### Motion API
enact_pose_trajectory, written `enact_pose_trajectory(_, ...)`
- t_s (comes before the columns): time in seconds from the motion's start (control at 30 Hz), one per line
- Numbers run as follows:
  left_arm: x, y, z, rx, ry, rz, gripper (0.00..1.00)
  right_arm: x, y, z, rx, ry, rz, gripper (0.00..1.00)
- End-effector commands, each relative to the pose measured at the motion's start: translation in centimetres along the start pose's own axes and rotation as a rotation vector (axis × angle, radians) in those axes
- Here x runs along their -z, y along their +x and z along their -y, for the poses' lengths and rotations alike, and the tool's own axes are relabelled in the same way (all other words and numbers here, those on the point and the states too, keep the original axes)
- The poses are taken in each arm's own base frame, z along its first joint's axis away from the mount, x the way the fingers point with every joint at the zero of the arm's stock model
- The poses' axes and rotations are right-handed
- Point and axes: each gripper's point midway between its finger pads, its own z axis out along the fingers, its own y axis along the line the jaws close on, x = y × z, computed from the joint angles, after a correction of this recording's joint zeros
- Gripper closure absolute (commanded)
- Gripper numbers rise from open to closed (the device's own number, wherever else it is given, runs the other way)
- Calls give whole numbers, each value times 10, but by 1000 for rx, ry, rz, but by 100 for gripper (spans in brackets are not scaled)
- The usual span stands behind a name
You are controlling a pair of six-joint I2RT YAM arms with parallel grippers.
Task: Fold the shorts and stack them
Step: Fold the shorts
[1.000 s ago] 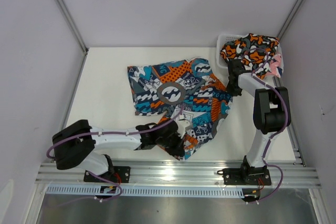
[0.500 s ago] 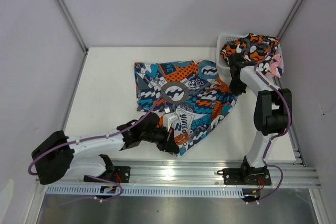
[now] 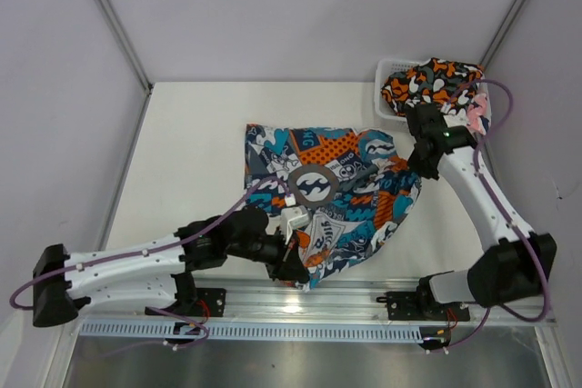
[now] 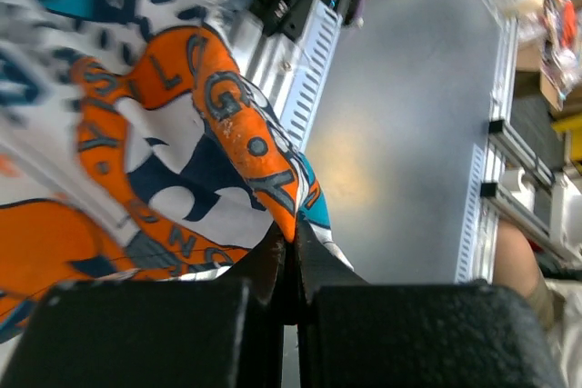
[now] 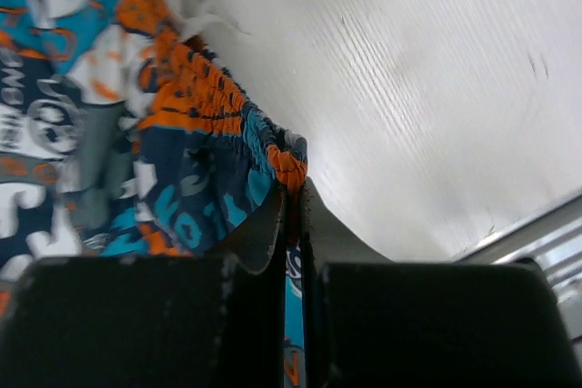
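The blue-teal-orange patchwork shorts (image 3: pixel 332 190) lie partly spread on the white table (image 3: pixel 191 152). My left gripper (image 3: pixel 296 270) is shut on their near corner, by the front edge. In the left wrist view an orange fold of the shorts (image 4: pixel 191 124) is pinched at the left gripper (image 4: pixel 293 241). My right gripper (image 3: pixel 420 164) is shut on their right edge. In the right wrist view the gathered waistband of the shorts (image 5: pixel 209 106) sits in the right gripper (image 5: pixel 293 190). The orange-black-white camouflage shorts (image 3: pixel 435 81) are heaped in the basket, with pink-patched shorts (image 3: pixel 476 115) beside them.
A white mesh basket (image 3: pixel 386 72) stands at the back right corner of the table. A metal rail (image 3: pixel 364 302) runs along the front edge, under both arm bases. White walls close in the left, back and right sides.
Both grippers have partly lifted the patchwork shorts. The left arm has risen. The right gripper is still near the basket.
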Motion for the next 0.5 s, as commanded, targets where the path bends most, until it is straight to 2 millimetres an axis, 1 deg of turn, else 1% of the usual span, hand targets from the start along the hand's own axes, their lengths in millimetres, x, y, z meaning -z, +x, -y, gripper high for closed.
enact_pose_trajectory(0.0,34,-31,14,-33,-64,115,100,27,14,18,-129,-7,5,100)
enact_pose_trajectory(0.03,41,-26,2,-17,-130,94,100,31,18,20,-162,-12,-2,100)
enact_pose_trajectory(0.07,51,-41,-2,-22,-181,142,100,34,21,19,-181,-29,-13,100)
enact_pose_trajectory(0.1,57,-43,-10,-25,-213,145,100,36,23,20,-198,-44,-13,100)
enact_pose_trajectory(0.13,68,-49,-23,0,-259,172,100,38,23,19,-229,-52,-17,100)
enact_pose_trajectory(0.2,78,-58,-31,-6,-281,203,100,38,25,17,-265,-69,-30,100)
enact_pose_trajectory(0.23,89,-69,-38,2,-314,243,100,40,23,13,-289,-91,-30,100)
enact_pose_trajectory(0.27,93,-72,-43,3,-330,246,100,40,25,10,-303,-105,-42,100)
enact_pose_trajectory(0.3,99,-81,-46,-20,-349,262,100,39,25,8,-318,-112,-47,100)
enact_pose_trajectory(0.33,108,-90,-54,-12,-388,283,100,37,24,7,-333,-117,-50,100)
enact_pose_trajectory(0.4,109,-98,-67,-21,-429,272,100,35,26,3,-370,-131,-70,100)
enact_pose_trajectory(0.43,118,-113,-70,-25,-449,305,100,32,26,1,-387,-131,-76,100)
enact_pose_trajectory(0.47,117,-117,-78,-15,-472,299,100,32,26,0,-417,-136,-84,100)
